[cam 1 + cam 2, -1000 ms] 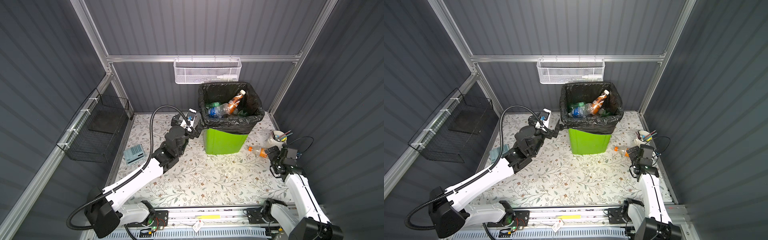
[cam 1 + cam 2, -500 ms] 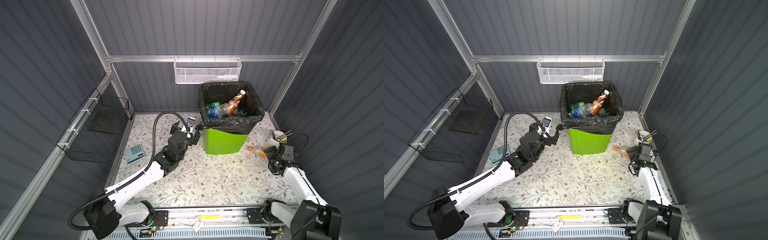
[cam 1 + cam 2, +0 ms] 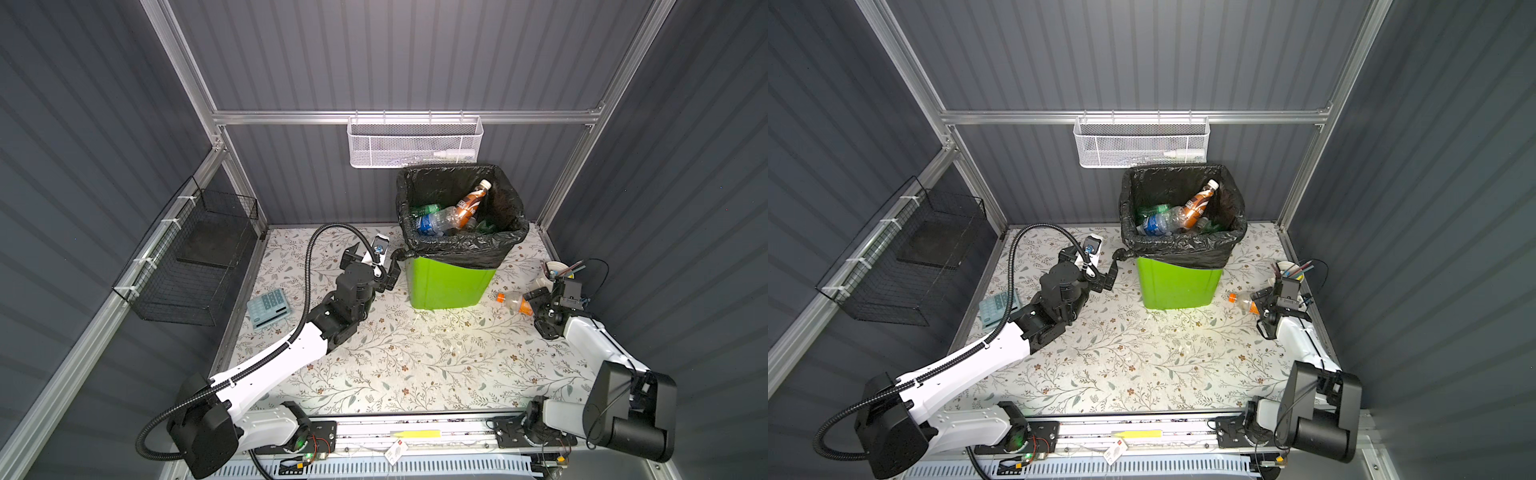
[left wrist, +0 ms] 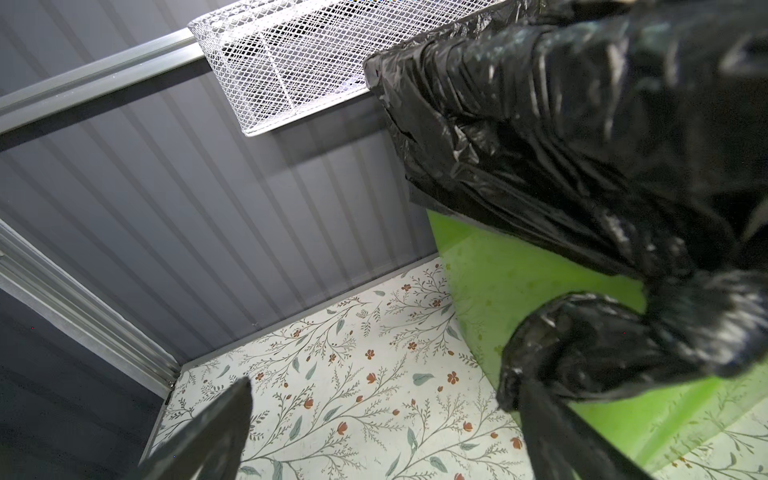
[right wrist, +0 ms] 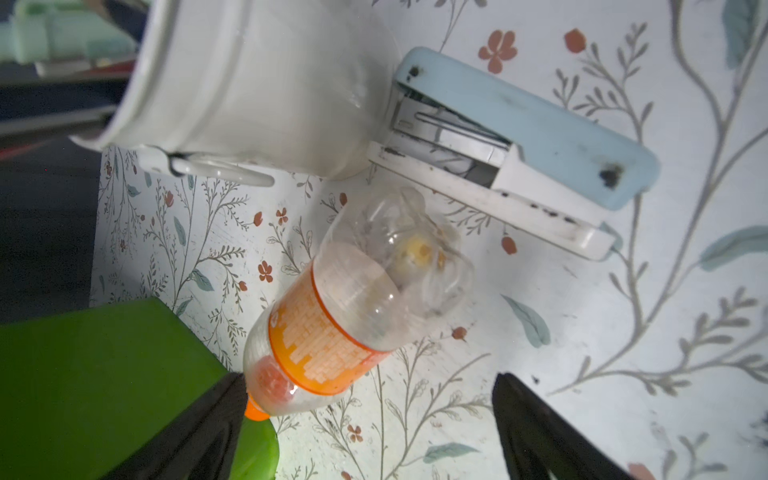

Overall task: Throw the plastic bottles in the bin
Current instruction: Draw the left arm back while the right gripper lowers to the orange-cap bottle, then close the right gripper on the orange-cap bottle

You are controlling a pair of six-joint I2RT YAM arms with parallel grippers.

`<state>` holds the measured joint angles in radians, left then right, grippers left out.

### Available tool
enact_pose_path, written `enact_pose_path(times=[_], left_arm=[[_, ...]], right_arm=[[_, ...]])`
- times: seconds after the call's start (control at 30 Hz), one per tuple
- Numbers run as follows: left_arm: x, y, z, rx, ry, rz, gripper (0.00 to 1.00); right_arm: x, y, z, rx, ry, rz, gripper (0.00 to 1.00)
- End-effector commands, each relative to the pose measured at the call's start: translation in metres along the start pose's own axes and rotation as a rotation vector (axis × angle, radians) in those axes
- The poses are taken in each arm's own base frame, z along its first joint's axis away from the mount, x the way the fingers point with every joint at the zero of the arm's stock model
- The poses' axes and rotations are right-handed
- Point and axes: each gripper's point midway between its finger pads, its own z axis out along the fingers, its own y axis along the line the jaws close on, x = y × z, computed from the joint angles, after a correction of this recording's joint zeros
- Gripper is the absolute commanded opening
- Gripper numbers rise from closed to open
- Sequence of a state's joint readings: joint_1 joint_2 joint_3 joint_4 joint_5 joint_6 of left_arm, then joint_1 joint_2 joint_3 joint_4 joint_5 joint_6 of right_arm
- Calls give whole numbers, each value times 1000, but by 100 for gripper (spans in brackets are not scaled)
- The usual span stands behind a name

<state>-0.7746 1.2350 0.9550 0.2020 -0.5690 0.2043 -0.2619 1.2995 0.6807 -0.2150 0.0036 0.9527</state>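
The right gripper (image 3: 535,297), jaws spread and empty, was brought up to the orange-labelled bottle (image 3: 513,300) lying at 3 o'clock of the green bin (image 3: 451,286); the left gripper (image 4: 380,390), open, was lowered a little at 9 o'clock, and pickup was judged imminent.

Floral table (image 3: 415,365) carries bin (image 3: 449,286), one bottle (image 3: 513,301), cup (image 5: 257,83), stapler (image 5: 519,137), calculator (image 3: 269,308)
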Motion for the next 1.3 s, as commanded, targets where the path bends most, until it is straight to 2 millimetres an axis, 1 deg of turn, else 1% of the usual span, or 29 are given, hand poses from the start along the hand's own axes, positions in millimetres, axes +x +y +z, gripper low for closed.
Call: enact_pose_path(times=[0.0,0.1,0.27,0.47,0.57,0.73,0.87,0.97,1.03,1.27], left_arm=[[6,-2,4,10,19,-14,100],[8,-3,6,12,24,-11,100],[9,-2,6,12,26,-12,100],[10,-2,7,18,28,-29,100],[11,0,7,14,28,-46,100],[11,8,5,12,19,-100,100],[11,14,6,13,16,-128,100],[13,15,7,11,20,-131,100],[12,16,8,12,20,-133,100],[17,16,9,16,34,-137,100]], right_arm=[[-7,8,5,-2,-1,-20,94],[0,6,12,9,36,-30,91],[9,-4,19,32,65,-53,88],[19,3,27,3,125,-130,80],[22,2,29,-5,131,-158,80],[29,6,31,-30,172,-225,75],[33,2,37,-12,196,-254,78],[37,-1,40,0,215,-265,79],[37,-2,41,7,212,-261,82],[28,8,42,-10,185,-227,85]])
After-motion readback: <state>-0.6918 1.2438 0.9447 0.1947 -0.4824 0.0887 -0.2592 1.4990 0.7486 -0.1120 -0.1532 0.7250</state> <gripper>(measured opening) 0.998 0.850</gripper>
